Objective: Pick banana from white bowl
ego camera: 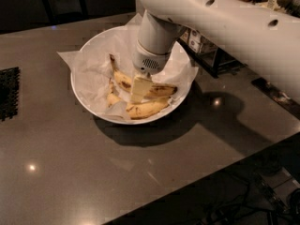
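Camera view, sole one: gripper (140, 90) lowered into the middle of white bowl (74, 86), hung from a thick white arm (225, 18) reaching in from beyond the bowl's far right rim. Whether clenched, released or grasping: cannot tell, contact not clear in this view. Across the bowl's centre, on crinkled paper (89, 64), banana (123, 80), dark-tipped stem toward the far left rim, body passing under the gripper. Just beside it, toward the near rim, shorter banana (146, 109). Probably the grasp step. To do it well: take the long fruit only, mid-body, clear of the short one and the paper; close gently to avoid bruising; lift straight up past the rim.
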Tool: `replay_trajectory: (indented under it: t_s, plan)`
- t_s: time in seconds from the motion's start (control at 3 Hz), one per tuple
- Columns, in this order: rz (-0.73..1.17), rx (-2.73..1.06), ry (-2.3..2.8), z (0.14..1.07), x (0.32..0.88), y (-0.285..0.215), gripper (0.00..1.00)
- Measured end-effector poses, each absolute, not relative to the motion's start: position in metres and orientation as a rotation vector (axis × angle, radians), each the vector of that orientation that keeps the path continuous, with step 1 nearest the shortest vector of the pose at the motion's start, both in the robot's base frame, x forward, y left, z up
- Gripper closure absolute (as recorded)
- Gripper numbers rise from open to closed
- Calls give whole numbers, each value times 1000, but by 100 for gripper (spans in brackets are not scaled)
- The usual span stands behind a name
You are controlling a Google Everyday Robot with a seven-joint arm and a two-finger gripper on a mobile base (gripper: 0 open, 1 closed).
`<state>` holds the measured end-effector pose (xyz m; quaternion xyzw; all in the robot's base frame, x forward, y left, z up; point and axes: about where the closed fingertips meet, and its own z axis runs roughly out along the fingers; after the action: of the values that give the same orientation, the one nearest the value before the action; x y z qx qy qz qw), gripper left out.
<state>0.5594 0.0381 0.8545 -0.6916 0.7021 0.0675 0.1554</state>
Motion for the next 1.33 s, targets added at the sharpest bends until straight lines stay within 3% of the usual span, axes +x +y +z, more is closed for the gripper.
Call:
replay_trajectory:
  t_s: [1.0, 1.33]
  plan:
    - [191, -1930, 2051, 849, 569, 36, 45]
    - [103, -1877, 2068, 859, 576, 36, 44]
